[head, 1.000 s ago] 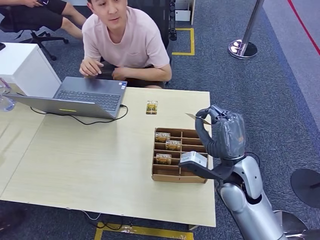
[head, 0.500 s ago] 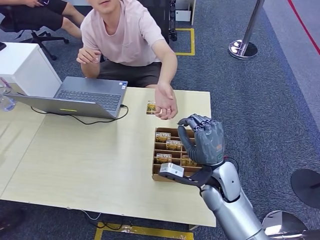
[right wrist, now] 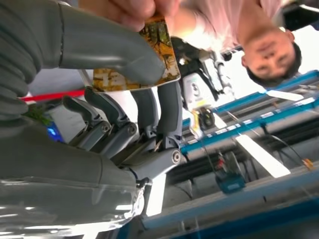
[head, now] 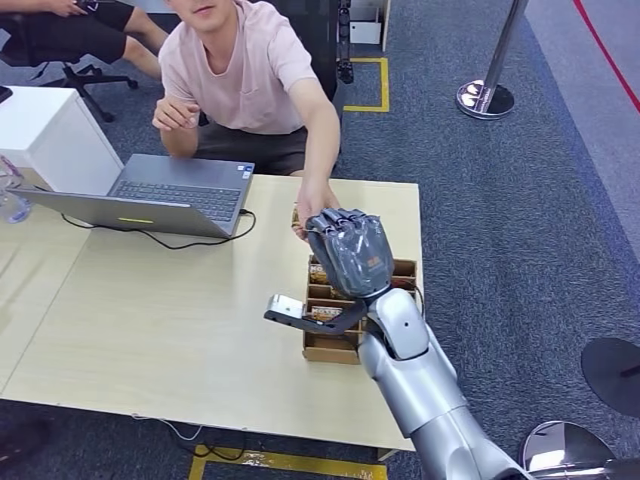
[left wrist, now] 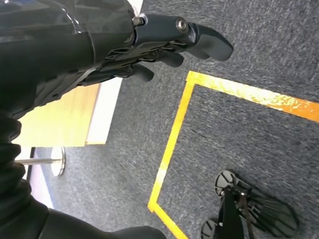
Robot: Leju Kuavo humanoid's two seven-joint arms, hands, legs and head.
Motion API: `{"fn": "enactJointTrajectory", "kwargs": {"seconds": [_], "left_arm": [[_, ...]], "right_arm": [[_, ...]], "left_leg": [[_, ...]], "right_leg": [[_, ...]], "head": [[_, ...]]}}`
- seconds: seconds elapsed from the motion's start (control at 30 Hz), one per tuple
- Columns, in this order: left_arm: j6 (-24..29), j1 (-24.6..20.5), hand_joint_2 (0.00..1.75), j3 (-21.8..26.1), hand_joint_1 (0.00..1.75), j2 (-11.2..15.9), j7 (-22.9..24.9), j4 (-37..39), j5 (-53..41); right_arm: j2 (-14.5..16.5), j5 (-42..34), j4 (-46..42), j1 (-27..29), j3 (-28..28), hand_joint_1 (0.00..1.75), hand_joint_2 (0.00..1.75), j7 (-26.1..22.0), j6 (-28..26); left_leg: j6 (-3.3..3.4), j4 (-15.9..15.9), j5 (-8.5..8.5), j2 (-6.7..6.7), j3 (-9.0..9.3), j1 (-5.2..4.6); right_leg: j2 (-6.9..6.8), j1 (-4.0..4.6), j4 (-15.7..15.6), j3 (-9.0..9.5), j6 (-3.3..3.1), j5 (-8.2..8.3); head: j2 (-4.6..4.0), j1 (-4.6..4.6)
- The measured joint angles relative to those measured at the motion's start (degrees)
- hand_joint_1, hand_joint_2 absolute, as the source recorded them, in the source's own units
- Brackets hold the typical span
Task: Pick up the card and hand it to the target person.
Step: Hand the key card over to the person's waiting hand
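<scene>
Yellow card (right wrist: 158, 50) pinched btwn right hand (head: 352, 250) thumb & fingers; person's hand (right wrist: 124, 9) grips far edge.

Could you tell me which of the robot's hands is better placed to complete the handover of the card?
The right. The right hand already pinches the card and the person's hand meets it over the table. The left hand hangs over the carpet, holding nothing.

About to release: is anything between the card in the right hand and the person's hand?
Nothing visible. The right hand pinches the card between thumb and fingers, and the person's hand already meets the card's far edge. In the head view, that hand reaches over the table to the robot's fingers.
</scene>
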Motion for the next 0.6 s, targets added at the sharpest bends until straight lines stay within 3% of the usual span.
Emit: {"fn": "enactJointTrajectory", "kwargs": {"seconds": [0.13,0.27,0.6], "left_arm": [[0.0,-0.26,1.75,-0.72,0.0,0.01,0.26,0.02,-0.44],[0.0,-0.39,1.75,-0.98,0.0,0.02,0.18,0.06,-0.72],[0.33,-0.71,1.75,-1.35,0.0,0.04,-0.15,0.09,-0.79]], "right_arm": [[2.34,1.07,6.83,-3.38,-1.88,1.66,1.75,1.66,-0.04],[3.53,1.26,11.46,-5.34,-3.22,0.0,1.75,2.33,-0.06],[4.35,0.82,16.2,-6.98,-5.83,0.0,1.75,2.29,-0.09]], "left_leg": [[-0.03,0.0,0.02,0.01,0.0,0.0],[-0.04,0.0,0.03,0.0,0.01,0.0],[-0.04,0.01,0.03,0.01,0.01,0.0]], "right_leg": [[0.02,0.0,0.0,-0.02,-0.04,0.03],[0.02,0.0,0.0,-0.02,-0.06,0.04],[0.03,0.0,0.0,-0.03,-0.07,0.05]], "head": [[0.0,0.0],[0.0,-0.01],[0.0,0.0]]}}
